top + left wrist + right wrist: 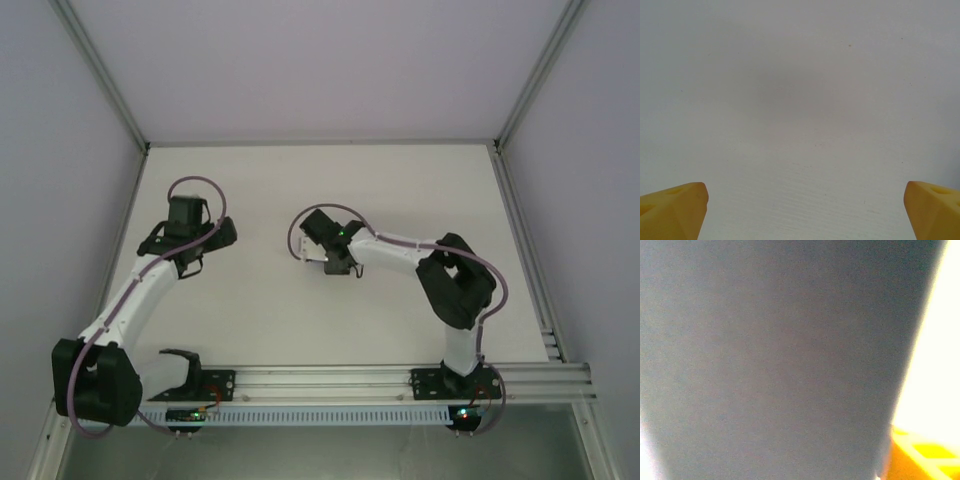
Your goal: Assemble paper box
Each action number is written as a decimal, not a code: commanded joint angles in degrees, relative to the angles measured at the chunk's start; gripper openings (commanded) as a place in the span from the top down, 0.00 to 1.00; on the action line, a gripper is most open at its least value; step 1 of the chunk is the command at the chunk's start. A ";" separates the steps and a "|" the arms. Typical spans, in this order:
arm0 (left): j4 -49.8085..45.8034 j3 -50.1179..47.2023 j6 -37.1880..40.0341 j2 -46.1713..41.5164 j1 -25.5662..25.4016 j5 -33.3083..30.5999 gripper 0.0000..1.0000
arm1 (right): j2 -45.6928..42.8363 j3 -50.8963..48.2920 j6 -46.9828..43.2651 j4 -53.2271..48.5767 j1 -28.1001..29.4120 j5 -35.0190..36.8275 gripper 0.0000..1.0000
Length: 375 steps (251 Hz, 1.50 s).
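The paper box (775, 355) is a dim grey-lavender card surface pressed right up against the right wrist camera, blurred and covering most of that view. One yellow fingertip (922, 455) shows beside its right edge; the other finger is hidden behind the card. From above, my right gripper (322, 254) points down at mid-table over a small pale piece of the paper box (307, 254). Whether the jaws press on it is not visible. My left gripper (805, 212) stands wide open over bare white table, nothing between its yellow fingertips (675, 207). It hovers at the left (193, 248).
The white table (400, 190) is bounded by grey walls and aluminium frame posts (100, 75). An aluminium rail (330, 380) carrying both arm bases runs along the near edge. The right arm's elbow (455, 280) bulges at the right.
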 commanded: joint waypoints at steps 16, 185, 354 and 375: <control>-0.11 -0.30 -0.41 -1.72 0.42 -0.64 0.00 | -6.28 -5.28 0.27 -1.48 1.66 -0.67 0.01; 30.59 -12.18 11.49 1.11 4.25 -7.84 0.00 | -36.63 -25.29 30.88 19.70 -22.67 -17.47 0.01; 89.75 -31.98 22.60 23.33 11.63 -0.95 0.00 | -31.07 -52.61 45.55 70.39 -49.29 -29.33 0.01; 82.70 -30.67 22.61 20.44 11.88 1.64 0.00 | -25.53 -53.25 46.04 76.09 -50.57 -31.15 0.01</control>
